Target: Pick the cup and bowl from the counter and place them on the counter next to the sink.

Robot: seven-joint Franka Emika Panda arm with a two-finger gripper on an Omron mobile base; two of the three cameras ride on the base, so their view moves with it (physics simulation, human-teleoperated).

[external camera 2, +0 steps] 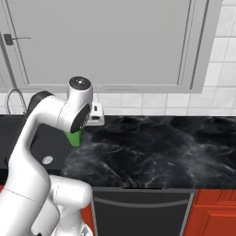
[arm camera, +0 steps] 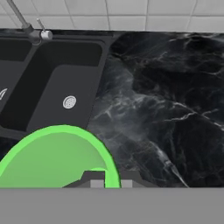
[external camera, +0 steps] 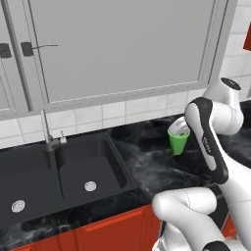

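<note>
Left base view: we list the cup (external camera: 178,139), right of centre, a small green handleless tumbler above the counter (external camera: 147,162), right of the sink (external camera: 73,169), partly behind the arm. Right base view: cup (external camera 2: 73,137) at left centre under the wrist, over the sink's edge. Hand view: gripper (arm camera: 111,183) at bottom centre pinches the cup (arm camera: 52,159) rim; we judge it light, stiff, slippery, best held at the rim wall.

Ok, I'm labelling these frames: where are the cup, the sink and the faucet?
cup (external camera: 178,141): left base view, green side wall.
sink (external camera: 83,169): left base view, floor of the right basin.
faucet (external camera: 45,128): left base view, upright silver stem.
</note>
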